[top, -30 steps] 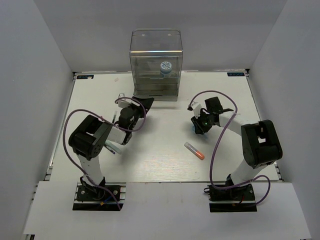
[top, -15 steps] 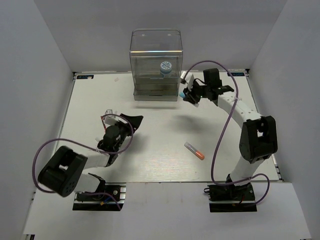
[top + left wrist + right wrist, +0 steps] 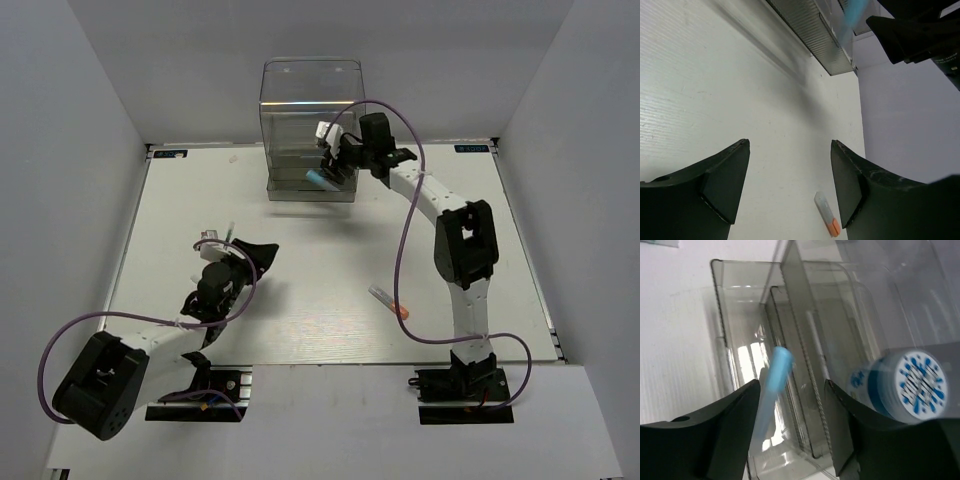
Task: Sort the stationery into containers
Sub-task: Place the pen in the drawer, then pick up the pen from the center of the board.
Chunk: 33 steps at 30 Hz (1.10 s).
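Observation:
The clear cabinet (image 3: 300, 95) stands at the table's back, with a shallow drawer (image 3: 740, 405) pulled out. My right gripper (image 3: 335, 160) hangs over that drawer. Its jaws (image 3: 792, 382) are apart. The light-blue-ended tube (image 3: 772, 385) is blurred between them, close to the left finger, above the drawer; it also shows in the top view (image 3: 320, 180). The blue-and-white roll (image 3: 912, 385) sits inside the cabinet. The orange-capped tube (image 3: 388, 301) lies on the table, also in the left wrist view (image 3: 826, 214). My left gripper (image 3: 262, 250) is open and empty above the table (image 3: 790, 145). The pen shows beside my left gripper in the top view.
White walls close in the table on three sides. A thin white item (image 3: 816, 340) lies in a drawer beside the open one. The cabinet's drawer stack (image 3: 815, 35) and my right arm (image 3: 920, 35) show far ahead in the left wrist view.
My right arm swung from mid-table up to the cabinet front with the light-blue-ended tube, and its jaws now stand apart. My left arm pulled back from the cabinet towards the near left.

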Available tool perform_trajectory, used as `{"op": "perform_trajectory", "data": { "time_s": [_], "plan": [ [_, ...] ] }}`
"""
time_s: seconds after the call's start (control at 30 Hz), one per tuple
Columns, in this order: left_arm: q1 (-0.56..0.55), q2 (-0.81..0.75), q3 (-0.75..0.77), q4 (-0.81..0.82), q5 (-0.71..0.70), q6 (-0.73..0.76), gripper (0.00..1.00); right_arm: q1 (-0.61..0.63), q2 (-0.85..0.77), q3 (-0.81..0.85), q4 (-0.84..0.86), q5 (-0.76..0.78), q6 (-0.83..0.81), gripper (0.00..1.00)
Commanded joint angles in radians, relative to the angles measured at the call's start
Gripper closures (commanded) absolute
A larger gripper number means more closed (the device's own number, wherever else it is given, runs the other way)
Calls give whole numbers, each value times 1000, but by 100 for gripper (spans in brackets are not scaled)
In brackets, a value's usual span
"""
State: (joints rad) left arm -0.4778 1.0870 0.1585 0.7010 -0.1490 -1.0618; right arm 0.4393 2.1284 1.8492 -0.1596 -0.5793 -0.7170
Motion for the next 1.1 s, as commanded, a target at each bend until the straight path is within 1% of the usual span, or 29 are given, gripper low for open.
{"op": "perform_trajectory", "data": {
  "time_s": [0.0,0.07,0.1,0.13,0.17,0.2,0.23,0.27,0.3,0.33,0.37,0.4,0.43,0.47,0.53,0.6,0.63,0.67,0.7,0.73,0.77,0.83,0.87,1.0,1.07],
  "plan": [
    [1,-24,9,-41,-1,28,24,22,-4,64,35,-30,-13,39],
    [1,-1,38,-51,28,37,22,26,-41,7,54,-48,-7,35],
    [1,11,48,-61,48,37,22,29,-54,-37,60,-48,-1,35],
    [1,27,61,-61,61,37,22,24,-109,-59,87,-53,-1,34],
    [1,65,87,-61,74,37,22,22,-128,-82,97,-59,4,35],
    [1,85,101,-61,107,37,21,19,-149,-152,107,-60,28,37],
    [-8,108,117,-72,123,37,21,19,-215,-174,121,-62,39,38],
    [-8,158,162,-87,138,37,17,13,-237,-195,118,-51,47,43],
    [-8,186,188,-107,178,37,17,10,-257,-259,105,-48,69,46],
    [-8,214,243,-136,199,37,17,4,-318,-281,91,-48,73,51],
    [-8,240,268,-147,219,48,15,1,-337,-319,50,-42,71,60],
    [-18,288,289,-156,250,48,15,-2,-384,-353,-7,-39,71,64],
    [-18,310,332,-169,262,48,15,-8,-398,-370,-44,-40,71,66],
    [-18,327,351,-188,272,48,15,-13,-410,-396,-172,-51,53,68],
    [-28,361,397,-218,272,78,15,-17,-444,-448,-269,-54,1,69],
    [-39,373,447,-256,281,123,15,-22,-459,-500,-444,-48,-27,61],
    [-39,373,466,-285,281,140,15,-24,-464,-514,-486,-45,-47,57],
    [-39,373,483,-343,270,158,15,-21,-470,-534,-556,-39,-55,50],
    [-39,373,496,-374,252,170,14,-19,-490,-554,-592,-30,-59,44],
    [-39,373,519,-406,240,183,14,-20,-499,-627,-606,-30,-61,39],
    [-39,357,532,-490,202,193,14,-17,-510,-654,-613,-24,-70,35],
    [-39,317,567,-578,148,194,10,-11,-550,-729,-598,1,-76,31],
    [-39,301,581,-672,91,204,9,-8,-570,-793,-594,10,-68,30],
    [-27,245,651,-871,-12,215,1,-1,-579,-866,-554,47,-22,30],
    [-27,211,662,-906,-53,215,1,10,-573,-899,-541,73,8,28]
  ]
}}
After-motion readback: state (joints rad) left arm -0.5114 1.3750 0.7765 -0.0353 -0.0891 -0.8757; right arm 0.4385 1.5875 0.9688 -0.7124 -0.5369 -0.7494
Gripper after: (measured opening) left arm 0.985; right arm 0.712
